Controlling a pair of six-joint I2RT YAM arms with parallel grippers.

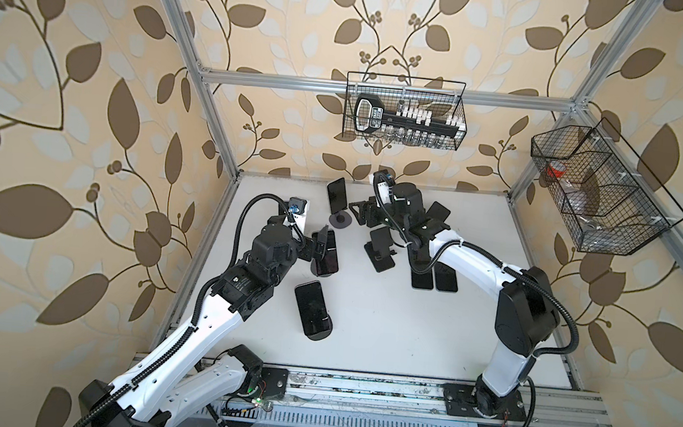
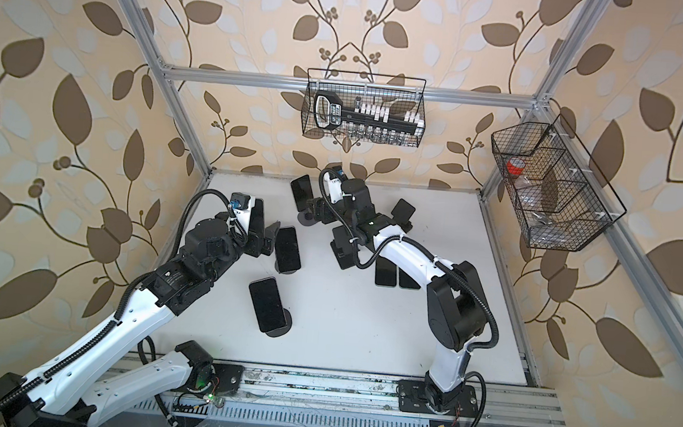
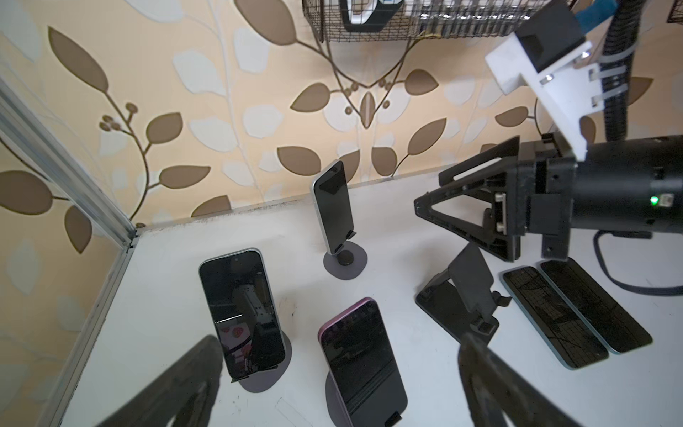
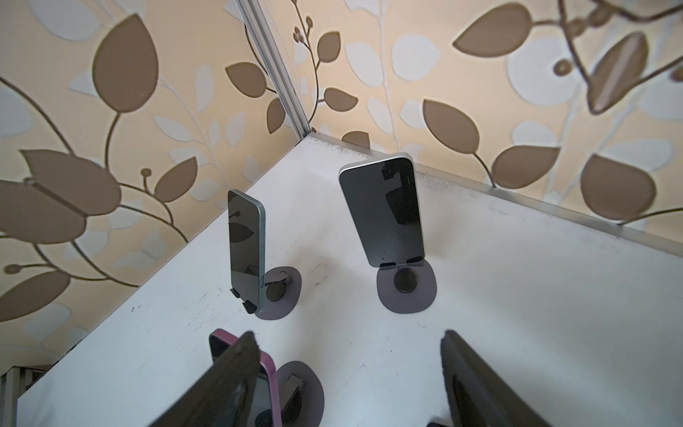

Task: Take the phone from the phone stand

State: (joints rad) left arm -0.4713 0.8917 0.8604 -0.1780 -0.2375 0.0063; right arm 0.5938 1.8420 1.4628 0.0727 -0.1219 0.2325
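Note:
Four dark-screened phones lean on round-based stands. A white-edged phone (image 1: 337,195) (image 4: 384,210) stands at the back, a teal-edged phone (image 1: 324,255) (image 3: 240,310) mid-left, a pink-edged phone (image 1: 313,310) (image 3: 362,362) in front on its stand (image 1: 322,334), and another phone nearer the table's front edge. My left gripper (image 1: 317,244) (image 3: 338,340) hangs open above the table beside the teal-edged phone, holding nothing. My right gripper (image 1: 358,216) (image 4: 349,336) is open over bare table near the white-edged phone's stand (image 4: 406,292), with nothing between its fingers.
An empty folding stand (image 1: 378,251) stands mid-table. Two phones (image 1: 422,277) (image 1: 445,279) lie flat side by side under the right forearm. A dark tilted slab (image 1: 437,214) is partly hidden behind the right arm. Wire baskets (image 1: 406,111) (image 1: 600,189) hang on the frame.

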